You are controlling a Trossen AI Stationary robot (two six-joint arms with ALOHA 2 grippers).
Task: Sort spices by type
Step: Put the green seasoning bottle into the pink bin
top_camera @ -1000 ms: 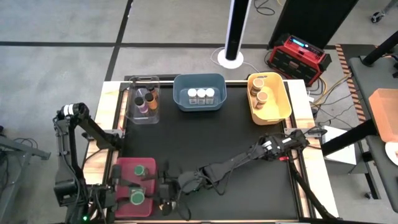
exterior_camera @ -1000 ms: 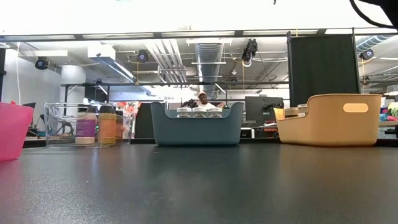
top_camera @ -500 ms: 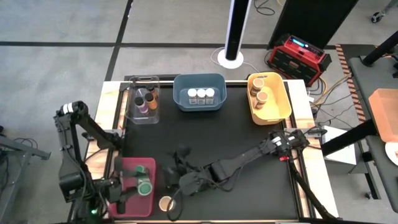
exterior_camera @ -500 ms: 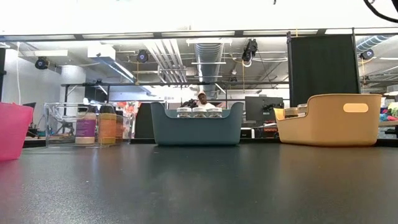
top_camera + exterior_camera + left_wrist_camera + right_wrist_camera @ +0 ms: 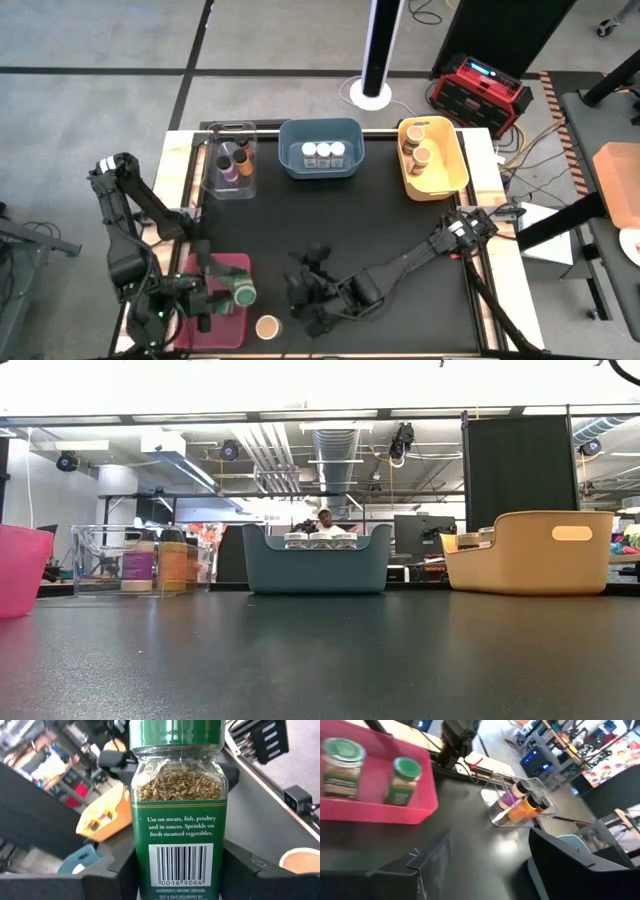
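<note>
One green-lidded jar (image 5: 177, 810) – base hidden between left tool (image 5: 175, 870) fingers

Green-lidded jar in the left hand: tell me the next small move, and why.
Probably shift it a little inward over the red bin, then lower and release. The left hand is closed on the green-lidded jar, and from above its lid sits right at the bin's edge nearest the right arm, so letting go there might catch the rim.
</note>
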